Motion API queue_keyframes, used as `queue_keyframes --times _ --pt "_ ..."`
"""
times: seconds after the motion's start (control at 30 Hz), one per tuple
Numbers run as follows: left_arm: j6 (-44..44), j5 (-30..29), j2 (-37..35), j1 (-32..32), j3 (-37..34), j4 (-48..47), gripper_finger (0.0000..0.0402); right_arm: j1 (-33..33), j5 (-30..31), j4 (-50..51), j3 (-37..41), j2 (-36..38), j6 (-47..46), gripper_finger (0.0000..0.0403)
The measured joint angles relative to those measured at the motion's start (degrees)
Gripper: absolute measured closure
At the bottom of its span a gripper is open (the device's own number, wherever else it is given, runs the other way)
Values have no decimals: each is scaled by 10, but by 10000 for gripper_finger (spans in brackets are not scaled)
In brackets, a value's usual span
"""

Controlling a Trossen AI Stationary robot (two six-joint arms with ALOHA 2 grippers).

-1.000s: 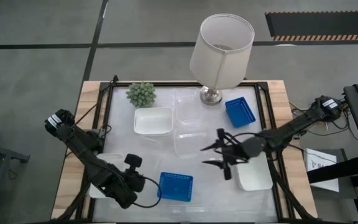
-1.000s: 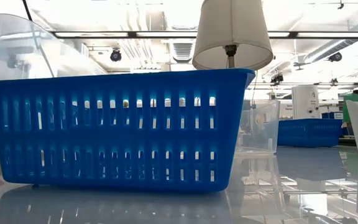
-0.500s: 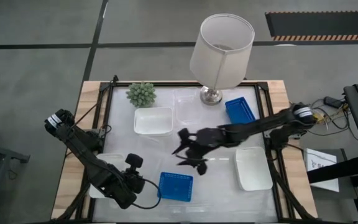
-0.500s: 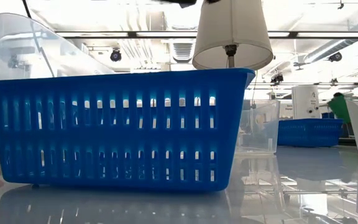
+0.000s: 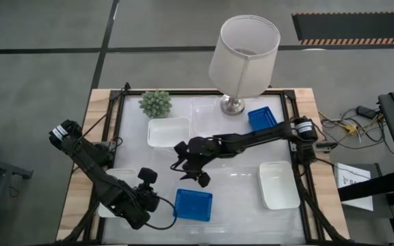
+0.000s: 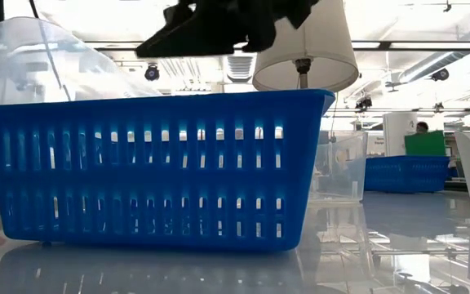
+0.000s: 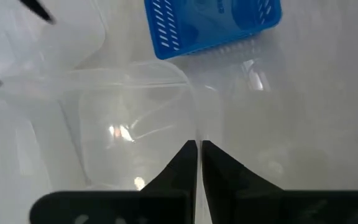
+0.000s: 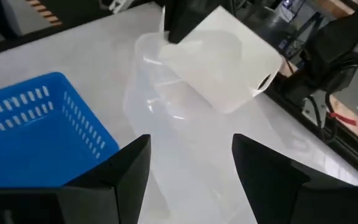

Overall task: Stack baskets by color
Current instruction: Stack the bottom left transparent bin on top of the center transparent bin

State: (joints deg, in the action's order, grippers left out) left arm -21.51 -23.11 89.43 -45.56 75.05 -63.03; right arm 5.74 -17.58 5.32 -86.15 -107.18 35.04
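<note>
**Arm:** Since the left side comes first: my left gripper [image 7: 197,152] is held well above the near left of the table [image 5: 238,205]. Its fingers are pinched together with the thin rim of a clear basket [image 7: 135,106] between them, so I judge it to be gripping that basket. The low view shows the basket raised and tilted.

**Inspector:** Next item to the right?

**Arm:** One white basket [image 5: 168,132] lies flat toward the far side and nothing is touching it. Nearer the front edge is the near blue basket [image 5: 193,205], just beside my left gripper.

**Inspector:** And the working jaws?

**Arm:** My right gripper [image 8: 190,144] is reached across to mid-table with its fingers spread wide and nothing between them. It hangs between that white basket and the near blue basket.

**Inspector:** What relation governs the next move?

**Arm:** The near blue basket lies from those jaws toward the front edge, close by, with its long axis running across the table from side to side. Both arms are near it, but the left is occupied, so I judge that the pick falls to the right. Whether blue or clear is the target, I cannot tell.

**Inspector:** Remaining stock?

**Arm:** The far blue basket [image 5: 264,121] lies well apart, toward the far right. A second white basket [image 5: 279,185] lies at the right edge.
</note>
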Motion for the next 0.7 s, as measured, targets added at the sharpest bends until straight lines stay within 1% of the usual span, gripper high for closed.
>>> queue_keyframes --times 0.1,0.33,0.43,0.57,0.7 --pt "9 -2 0 0 0 0 402 -2 -24 -1 -9 -17 2 184" --pt "28 -10 0 0 0 10 402 -2 -24 -4 -22 -45 9 184" --pt "40 -14 0 0 0 13 402 -2 -27 -2 -32 -55 18 192" --pt "53 -15 0 0 0 15 402 -2 -61 3 -46 -62 25 223" --pt "55 -16 0 0 0 15 402 -1 -76 4 -46 -62 36 269"
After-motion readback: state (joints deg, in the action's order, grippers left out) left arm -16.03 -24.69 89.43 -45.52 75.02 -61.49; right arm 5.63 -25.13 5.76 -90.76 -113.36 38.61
